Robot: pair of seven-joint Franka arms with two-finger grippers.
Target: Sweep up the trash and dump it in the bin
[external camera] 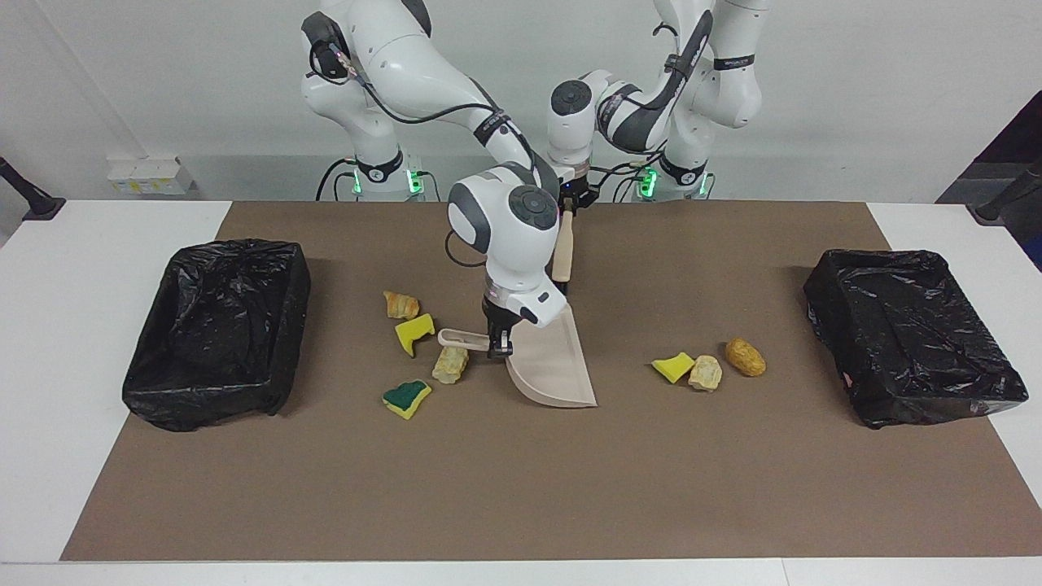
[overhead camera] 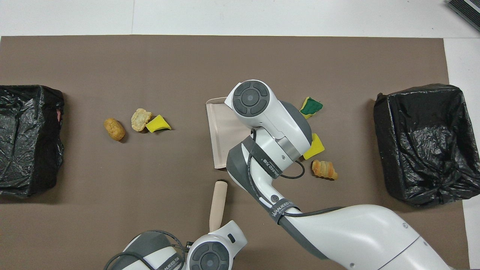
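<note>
facing view: right pincer (external camera: pixel 496 348) pinching dustpan (external camera: pixel 553 370); left pincer (external camera: pixel 570 203) pinching brush (external camera: pixel 562 248).

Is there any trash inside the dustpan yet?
None that shows: the dustpan's visible tray is bare in both views. The right arm covers the part by the handle from above, where the right gripper holds it.

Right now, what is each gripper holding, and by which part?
The right gripper holds the dustpan by its handle. The left gripper holds the brush by the handle's upper end.
</note>
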